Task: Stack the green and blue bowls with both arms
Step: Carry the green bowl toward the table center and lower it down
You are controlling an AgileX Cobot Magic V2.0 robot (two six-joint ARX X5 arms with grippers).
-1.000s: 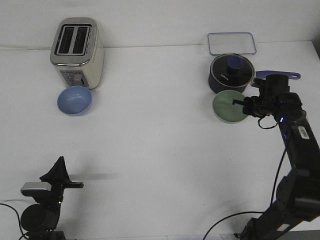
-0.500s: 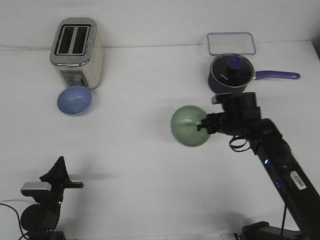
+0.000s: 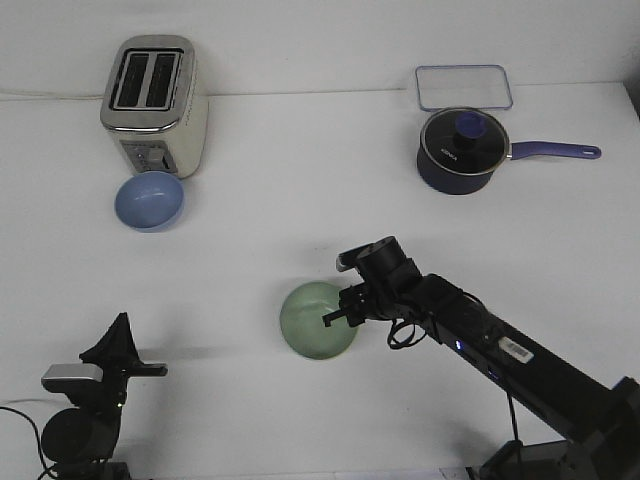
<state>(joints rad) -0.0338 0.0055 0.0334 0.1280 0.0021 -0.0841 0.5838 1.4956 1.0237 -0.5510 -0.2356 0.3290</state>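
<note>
The right gripper (image 3: 338, 312) clamps the rim of the pale mint green round bowl (image 3: 315, 320), well forward and right of the silver toaster (image 3: 155, 103); the periwinkle blue bowl (image 3: 149, 199) sits just before it (left gripper (image 3: 120, 352) closed, empty)

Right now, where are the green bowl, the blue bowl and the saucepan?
green bowl (image 3: 312, 322), front view, on its inner surface.
blue bowl (image 3: 149, 200), front view, on the inside of the bowl.
saucepan (image 3: 462, 150), front view, on its lid near the knob.
</note>
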